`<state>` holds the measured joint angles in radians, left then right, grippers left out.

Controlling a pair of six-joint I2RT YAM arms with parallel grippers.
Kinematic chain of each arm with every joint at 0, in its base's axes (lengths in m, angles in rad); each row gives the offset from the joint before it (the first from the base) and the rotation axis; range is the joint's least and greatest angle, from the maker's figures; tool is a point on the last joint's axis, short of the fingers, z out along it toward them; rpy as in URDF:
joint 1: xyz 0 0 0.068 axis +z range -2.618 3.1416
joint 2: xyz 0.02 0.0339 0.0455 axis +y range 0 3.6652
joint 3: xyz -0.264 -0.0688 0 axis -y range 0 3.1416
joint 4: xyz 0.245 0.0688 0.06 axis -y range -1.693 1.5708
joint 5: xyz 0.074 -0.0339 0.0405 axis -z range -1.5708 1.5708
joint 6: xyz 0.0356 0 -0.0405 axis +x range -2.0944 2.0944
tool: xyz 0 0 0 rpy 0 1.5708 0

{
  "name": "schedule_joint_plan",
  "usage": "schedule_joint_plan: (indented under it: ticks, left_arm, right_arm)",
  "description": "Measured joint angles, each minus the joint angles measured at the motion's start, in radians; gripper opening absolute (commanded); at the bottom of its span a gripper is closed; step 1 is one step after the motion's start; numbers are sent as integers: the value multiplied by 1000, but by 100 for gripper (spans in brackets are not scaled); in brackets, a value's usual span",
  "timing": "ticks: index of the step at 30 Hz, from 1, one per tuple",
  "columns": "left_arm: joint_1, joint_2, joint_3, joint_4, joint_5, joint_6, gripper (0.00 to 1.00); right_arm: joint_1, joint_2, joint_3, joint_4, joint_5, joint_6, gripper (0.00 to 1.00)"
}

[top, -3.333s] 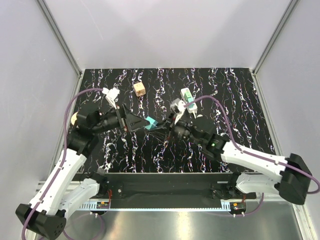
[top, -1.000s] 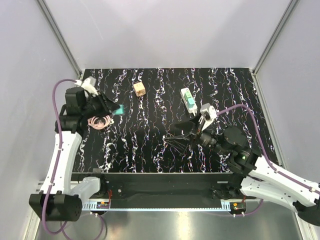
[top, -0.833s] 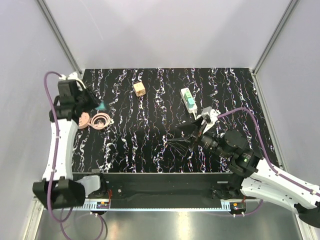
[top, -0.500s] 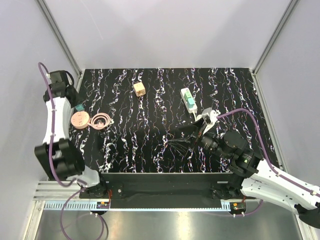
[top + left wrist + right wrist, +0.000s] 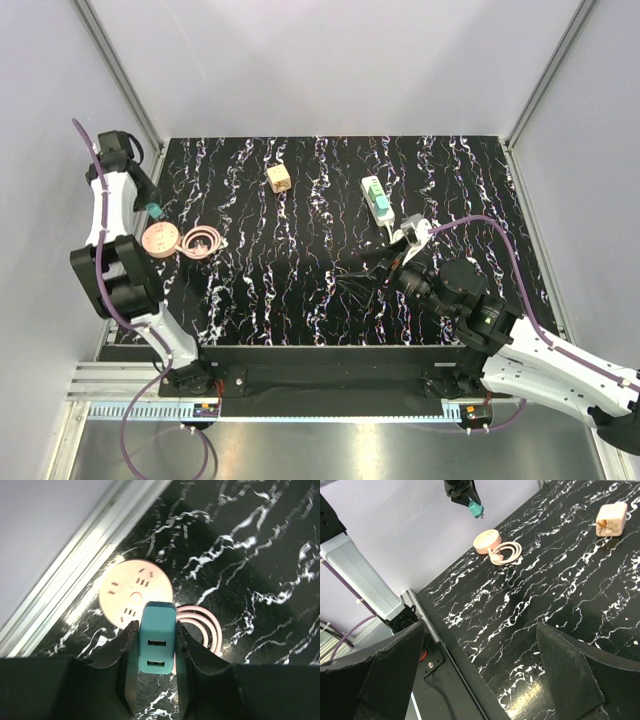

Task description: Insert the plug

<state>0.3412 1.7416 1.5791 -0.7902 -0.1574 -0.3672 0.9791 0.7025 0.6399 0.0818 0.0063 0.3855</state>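
Observation:
The light-green plug [image 5: 373,189] sits on the white power strip [image 5: 380,203] at the back right of the mat, with neither gripper holding it. My left gripper [image 5: 154,209] [image 5: 155,628] is shut on a teal block [image 5: 157,645] with two USB slots, held above the table's left edge. A round pink socket disc [image 5: 135,592] [image 5: 159,239] lies just below and beyond the block. My right gripper [image 5: 366,272] [image 5: 480,665] hangs open and empty over the mat's near middle, in front of the strip.
A coiled pink cord [image 5: 203,243] [image 5: 506,552] lies beside the disc. A tan cube [image 5: 279,178] [image 5: 612,519] stands at the back centre. The left wall and its metal rail [image 5: 75,575] run close to the left gripper. A purple cable [image 5: 470,225] loops from the right arm.
The left arm has swung left and back toward the wall, carrying the teal block to a spot over the pink disc. The right gripper has drawn in slightly and opened wide.

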Motion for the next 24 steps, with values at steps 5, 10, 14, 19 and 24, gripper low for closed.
schedule_joint_plan:
  ticks: [5, 10, 14, 19, 24]
  left_arm:
    - [5, 91, 58, -4, 105, 95, 0]
    - [3, 155, 64, -45, 121, 169, 0]
    - [3, 173, 59, -67, 106, 211, 0]
    - [3, 175, 47, -81, 95, 254, 0]
    - [3, 194, 47, -81, 97, 286, 0]
  right_arm:
    - [0, 1, 0, -5, 5, 5, 100]
    - [0, 12, 0, -5, 5, 6, 100]
    - [0, 27, 0, -5, 5, 10, 100]
    - [0, 36, 0, -5, 4, 13, 100]
    - [0, 40, 0, -5, 4, 14, 99]
